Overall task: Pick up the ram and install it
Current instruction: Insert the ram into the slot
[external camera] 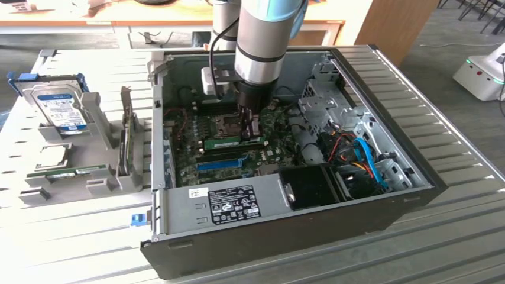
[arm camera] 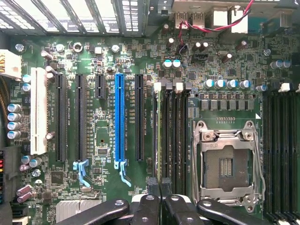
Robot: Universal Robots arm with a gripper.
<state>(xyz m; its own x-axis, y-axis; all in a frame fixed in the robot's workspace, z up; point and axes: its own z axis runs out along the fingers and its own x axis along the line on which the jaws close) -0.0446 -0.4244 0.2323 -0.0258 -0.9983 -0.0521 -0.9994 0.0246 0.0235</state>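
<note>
The ram [external camera: 227, 142] is a narrow green stick standing on edge in a memory slot of the motherboard, inside the open computer case [external camera: 410, 195]. In the wrist view the ram [arm camera: 159, 131] shows edge-on as a thin strip in the leftmost memory slot, left of the empty CPU socket [arm camera: 227, 164]. My gripper [external camera: 252, 137] reaches straight down into the case. Its tips sit over the end of the ram towards the exterior view's right. The two black fingers [arm camera: 152, 185] are pressed together, so the gripper [arm camera: 160, 185] is shut, and they hide that end of the stick.
A long blue slot [arm camera: 120, 122] and black slots lie beside the memory slots. Cables and a drive cage [external camera: 359, 160] fill the case's right side. Left of the case, a grey holder carries a hard drive [external camera: 63, 109], an upright grey card [external camera: 125, 136] and a green strip [external camera: 71, 172].
</note>
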